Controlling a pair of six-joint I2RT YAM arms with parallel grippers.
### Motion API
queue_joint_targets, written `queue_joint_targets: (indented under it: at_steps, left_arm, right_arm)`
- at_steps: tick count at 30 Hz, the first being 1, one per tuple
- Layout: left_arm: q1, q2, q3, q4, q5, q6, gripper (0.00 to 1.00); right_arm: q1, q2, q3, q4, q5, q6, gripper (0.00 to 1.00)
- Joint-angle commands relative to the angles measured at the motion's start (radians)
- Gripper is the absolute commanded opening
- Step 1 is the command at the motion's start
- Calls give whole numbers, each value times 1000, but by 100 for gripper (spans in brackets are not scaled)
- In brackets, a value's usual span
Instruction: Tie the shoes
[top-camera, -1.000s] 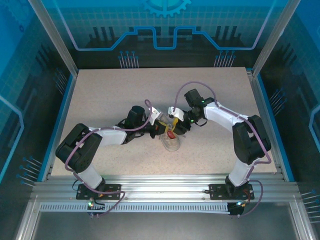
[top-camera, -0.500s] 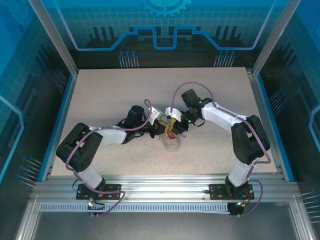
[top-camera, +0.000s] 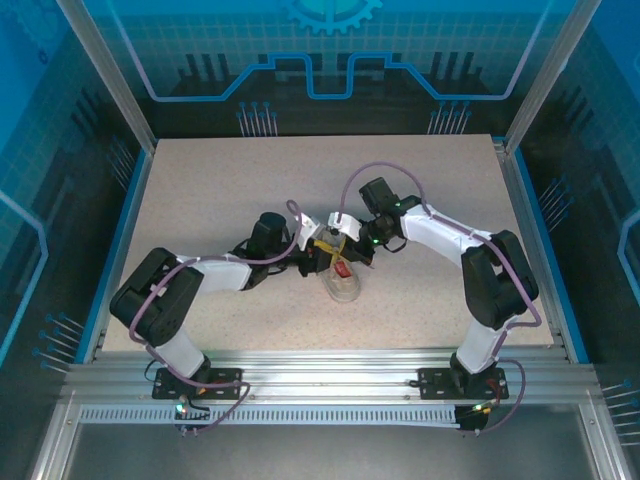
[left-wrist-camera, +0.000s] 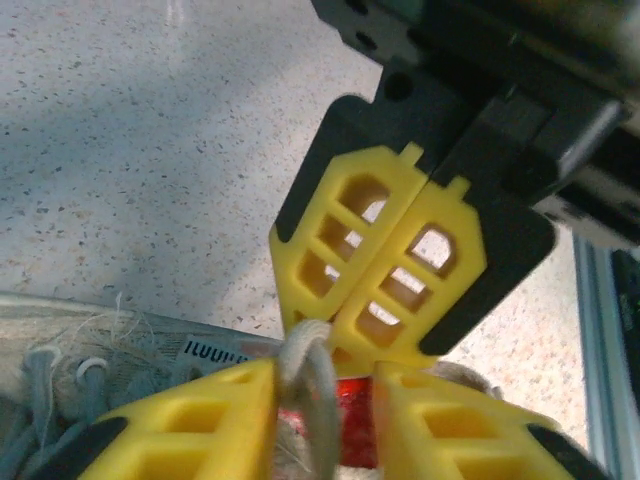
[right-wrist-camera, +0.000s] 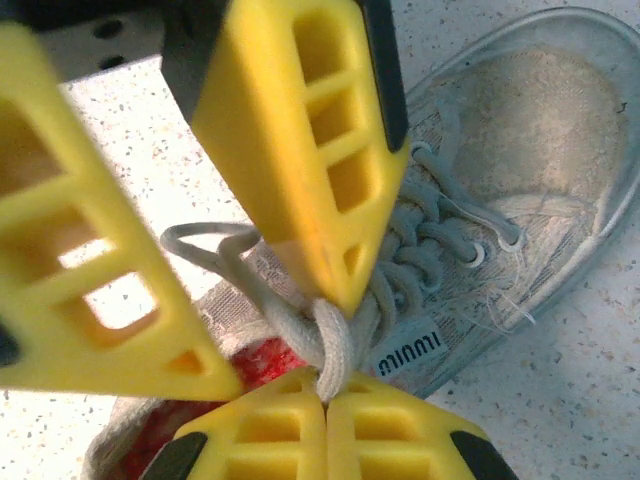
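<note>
— What are the left fingers (left-wrist-camera: 210, 420) doing?
— Parted, with a loop of white lace (right-wrist-camera: 335, 345) standing in the gap.
— And the sneaker (top-camera: 343, 287)?
— Under them, near the middle of the worktop (top-camera: 220, 190), toe pointing at the far edge.
— The right fingers (right-wrist-camera: 265, 430)?
— Pressed fully together, pinching that lace over the red lining (right-wrist-camera: 250, 362).

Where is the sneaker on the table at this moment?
In the top view, the sneaker lies near the middle of the table, toe away from the arm bases, under the left gripper and right gripper.
</note>
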Motion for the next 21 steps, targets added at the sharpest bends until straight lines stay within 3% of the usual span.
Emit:
queue_joint_targets:
  at_steps: [1, 4, 8, 14, 21]
  left_arm:
    - [3, -81, -42, 66, -3, 104, 40]
    - [2, -135, -71, 55, -29, 192, 46]
    - [0, -182, -94, 22, -70, 297, 47]
    - [-39, -142, -95, 36, -103, 452, 51]
    - [-51, -55, -57, 89, -130, 483, 55]
  right_arm:
    - [19, -43, -36, 39, 47, 34, 0]
    - [23, -48, -46, 44, 57, 41, 0]
    - [24, -56, -52, 51, 66, 52, 0]
    - [20, -88, -76, 83, 44, 50, 0]
    - [17, -93, -79, 68, 30, 41, 0]
